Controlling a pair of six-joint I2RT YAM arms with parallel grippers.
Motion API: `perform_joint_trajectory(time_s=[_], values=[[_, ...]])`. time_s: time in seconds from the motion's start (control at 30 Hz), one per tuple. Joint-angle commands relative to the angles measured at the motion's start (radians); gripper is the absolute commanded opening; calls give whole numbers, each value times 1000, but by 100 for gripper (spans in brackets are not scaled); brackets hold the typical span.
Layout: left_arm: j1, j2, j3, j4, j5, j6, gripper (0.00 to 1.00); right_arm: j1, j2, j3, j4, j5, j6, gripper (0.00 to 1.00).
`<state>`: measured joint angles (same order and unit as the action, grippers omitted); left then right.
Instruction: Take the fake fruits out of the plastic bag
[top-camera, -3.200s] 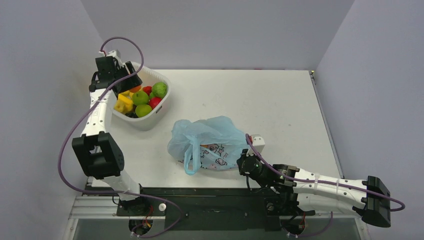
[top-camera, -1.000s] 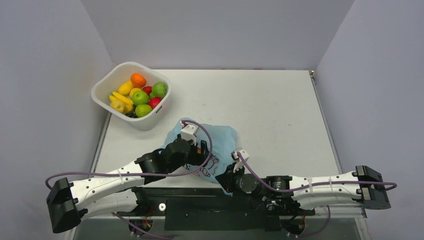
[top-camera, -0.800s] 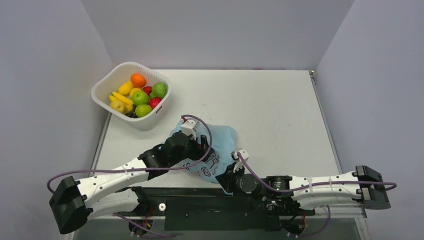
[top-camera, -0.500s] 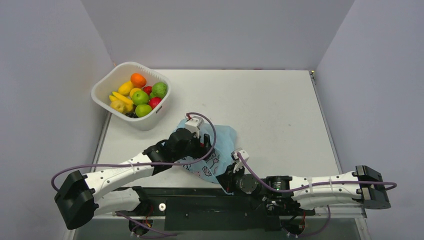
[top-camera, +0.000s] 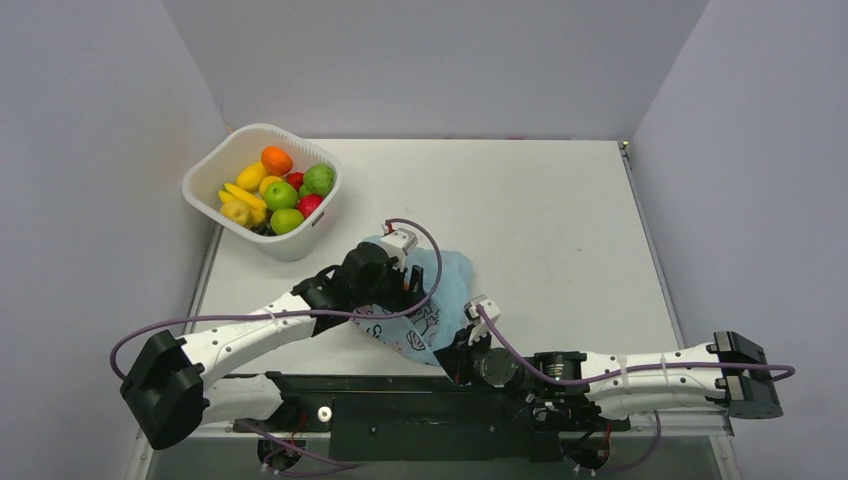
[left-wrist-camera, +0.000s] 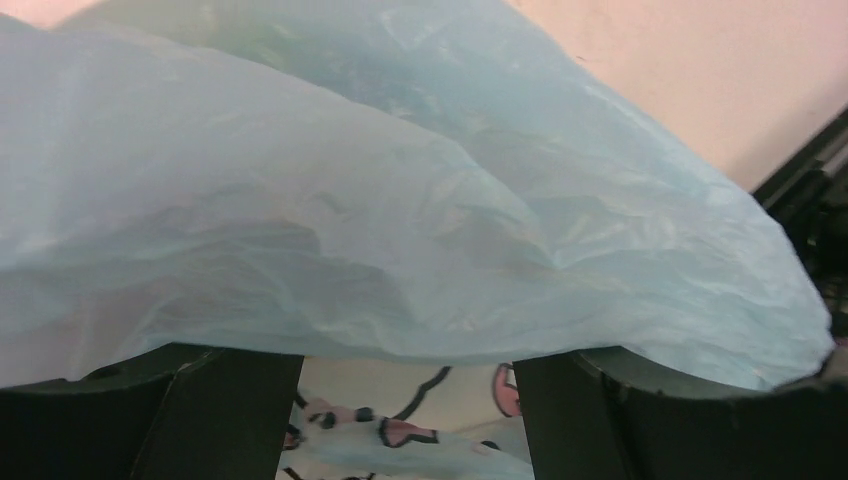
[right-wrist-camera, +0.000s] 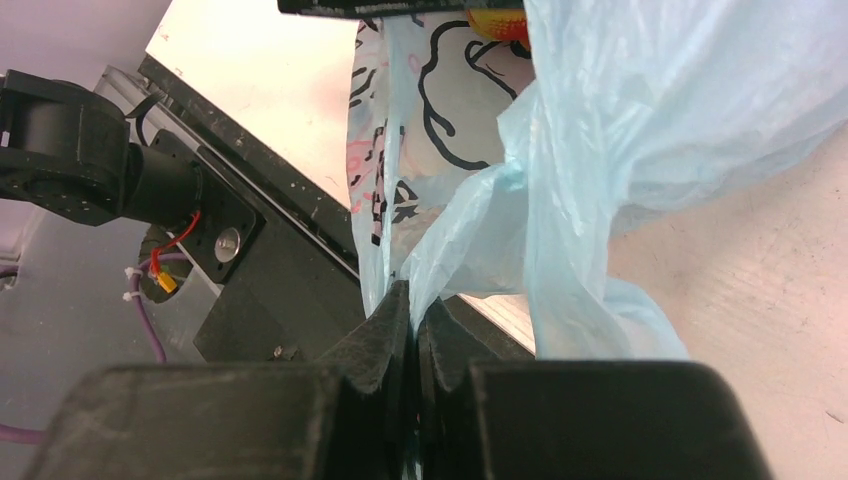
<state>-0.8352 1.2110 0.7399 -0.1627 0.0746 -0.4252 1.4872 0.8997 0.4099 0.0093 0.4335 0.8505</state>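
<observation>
White desk (top-camera: 560, 210), grey walls: the left pincer (left-wrist-camera: 405, 420) has swung back from the basket (top-camera: 300, 245) and now noses into the bag (top-camera: 445, 280) near the front edge, jaws apart under draped film. The right pincer (right-wrist-camera: 413, 330) stays clamped on a bag fold (holding it taut). Likely another fetch is starting; a red-orange fruit inside is partly visible, and an orange (top-camera: 276, 159) already sits in the basket.

Translucent light-blue plastic bag (top-camera: 450, 275) lies crumpled, its print showing.
</observation>
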Motion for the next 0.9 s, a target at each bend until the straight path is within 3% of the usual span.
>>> perform_joint_trajectory(time_s=[0.0, 0.2, 0.37, 0.57, 0.87], values=[[11, -66, 18, -61, -193, 167, 69, 8, -8, 8, 23, 27, 5, 0], [25, -52, 61, -204, -328, 253, 68, 8, 6, 23, 18, 27, 0, 0], [25, -134, -16, -118, -417, 181, 72, 7, 29, 32, 18, 20, -3, 0], [62, -93, -55, 41, -323, 157, 75, 7, 37, 39, 20, 16, -10, 0], [65, 40, 7, 99, -248, 142, 59, 8, 24, 33, 20, 22, -2, 0]])
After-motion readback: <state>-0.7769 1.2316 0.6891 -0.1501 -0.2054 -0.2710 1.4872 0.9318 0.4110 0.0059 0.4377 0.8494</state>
